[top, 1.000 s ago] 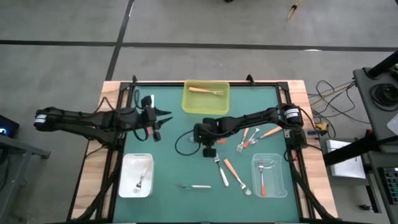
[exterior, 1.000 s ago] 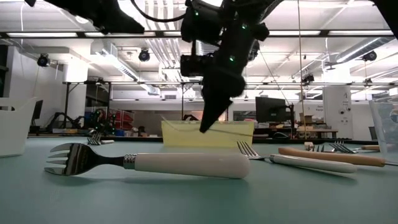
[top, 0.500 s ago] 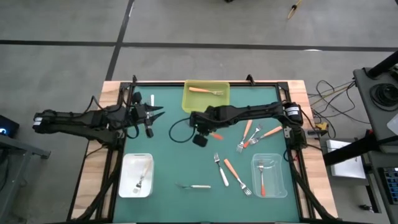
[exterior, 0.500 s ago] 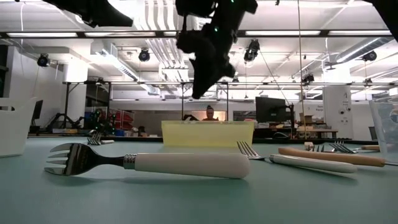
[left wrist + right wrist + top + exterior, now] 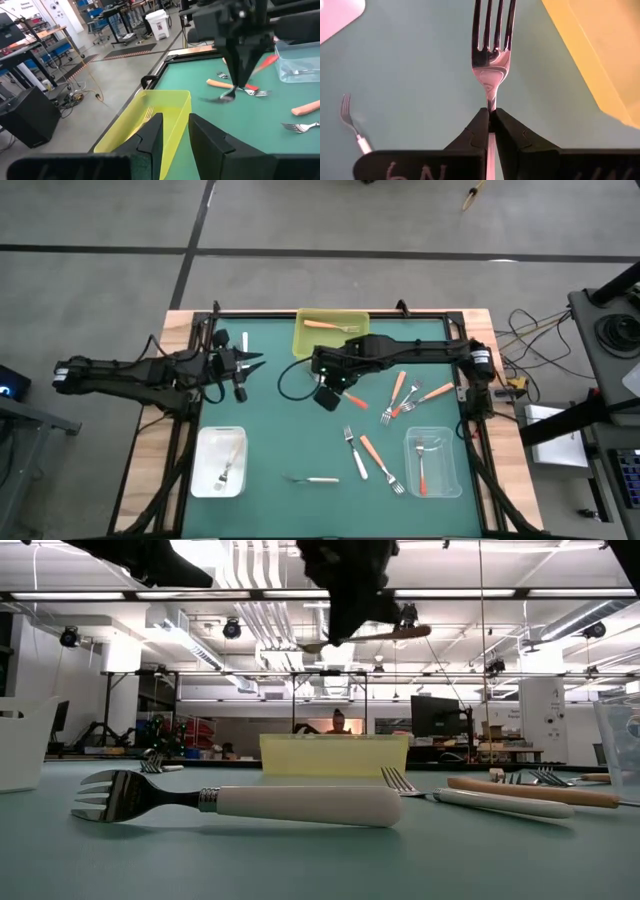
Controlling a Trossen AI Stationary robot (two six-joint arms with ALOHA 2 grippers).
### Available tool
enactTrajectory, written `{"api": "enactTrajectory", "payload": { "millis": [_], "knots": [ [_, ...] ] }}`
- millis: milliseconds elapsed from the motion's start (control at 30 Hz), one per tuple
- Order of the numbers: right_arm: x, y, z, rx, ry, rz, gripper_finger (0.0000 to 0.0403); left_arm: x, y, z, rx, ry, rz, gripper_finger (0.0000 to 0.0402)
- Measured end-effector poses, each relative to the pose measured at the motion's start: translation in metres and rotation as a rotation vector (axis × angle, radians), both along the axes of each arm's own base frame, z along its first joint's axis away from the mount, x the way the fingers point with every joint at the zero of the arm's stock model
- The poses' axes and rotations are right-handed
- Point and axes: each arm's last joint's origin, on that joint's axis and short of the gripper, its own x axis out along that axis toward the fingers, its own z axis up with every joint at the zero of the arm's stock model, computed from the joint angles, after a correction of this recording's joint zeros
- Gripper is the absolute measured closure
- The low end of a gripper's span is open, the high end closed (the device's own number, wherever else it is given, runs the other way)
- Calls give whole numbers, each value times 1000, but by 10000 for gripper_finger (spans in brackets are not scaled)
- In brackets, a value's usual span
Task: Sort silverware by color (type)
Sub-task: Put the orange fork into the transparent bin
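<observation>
The right pincer [image 5: 340,373] has risen from the middle of the surface [image 5: 270,430] and swung toward the far edge, and it now hangs just beside the yellow bin [image 5: 331,337], closed on a fork [image 5: 492,50] that it grips by the neck, tines pointing ahead; the low view shows the fork well above the surface with a red-orange handle sticking out sideways; a second ago the pincer pointed down low over the surface, so the lift and carry have just happened; since the clear tub already holds one red-orange fork [image 5: 331,326], I judge this to be the delivery step, with the release into that tub still to come; the left pincer [image 5: 245,367] has drawn back slightly and waits near the left edge, its fingers a little apart and nothing between them; elsewhere the sort is part done: a white tray [image 5: 220,461] holds one white fork, a clear tub [image 5: 432,463] holds one red-orange fork, and loose forks lie on the surface, a cluster [image 5: 403,394] near the right edge, two [image 5: 368,458] beside the clear tub and a white one [image 5: 313,479] near the front; so several picks remain.
</observation>
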Motion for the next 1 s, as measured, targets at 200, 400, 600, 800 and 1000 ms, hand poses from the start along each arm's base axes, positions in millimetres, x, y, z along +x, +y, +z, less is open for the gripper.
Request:
{"api": "enactTrajectory", "payload": {
  "millis": [200,400,600,800,1000],
  "knots": [
    [-24,7,11,34,-10,-71,392,1,0,0,0,-1,0,326],
    [-52,16,13,83,-7,-180,392,3,0,-2,2,14,-1,326],
    [-87,36,10,166,-5,-307,392,5,0,-3,6,27,-2,326],
    [-125,58,3,248,1,-470,392,5,0,-3,10,22,-3,326],
    [-152,77,-6,311,-21,-605,392,5,0,-2,29,24,-8,326]
  ]
}}
